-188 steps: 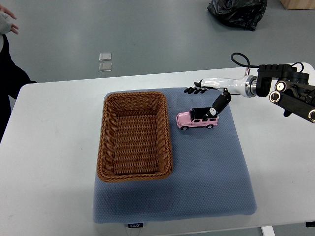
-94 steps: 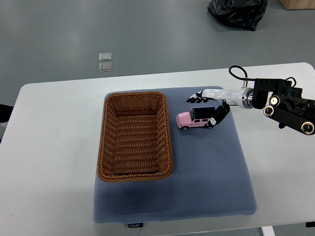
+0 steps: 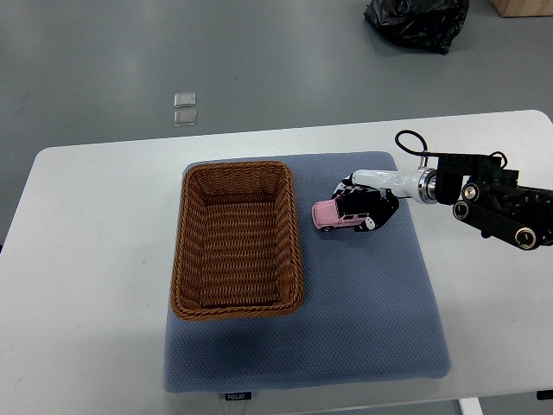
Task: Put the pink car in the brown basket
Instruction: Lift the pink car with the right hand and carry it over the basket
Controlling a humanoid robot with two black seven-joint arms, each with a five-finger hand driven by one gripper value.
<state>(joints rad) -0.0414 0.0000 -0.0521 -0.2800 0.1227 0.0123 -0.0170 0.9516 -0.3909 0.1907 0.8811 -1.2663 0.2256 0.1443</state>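
The right hand (image 3: pixel 367 199) reaches in from the right edge, its white and black arm (image 3: pixel 484 194) lying across the far right part of the table (image 3: pixel 86 259). Its dark fingers (image 3: pixel 350 186) are curled down over the pink car (image 3: pixel 337 216), covering the car's roof and its rear end. The thumb side sits on the near flank of the car, toward its rear, and the other fingers come over from the far side, so the car's body lies between them. The fingers look closed around the car, though whether the grip is firm cannot be told from above.

The car's front end sticks out to the left of the fingers, pink and uncovered, pointing at the brown basket (image 3: pixel 238 303). Its wheels appear to rest on the blue-grey mat (image 3: pixel 346 328) that covers the middle of the table. The car is just beside the basket's right rim, near that rim's far end, apart from it with a thin strip of mat between them.

The basket stands on the left part of the mat, to the left of the fingers, its long side running away from the robot. A black bag (image 3: pixel 415 22) lies on the floor beyond the table.
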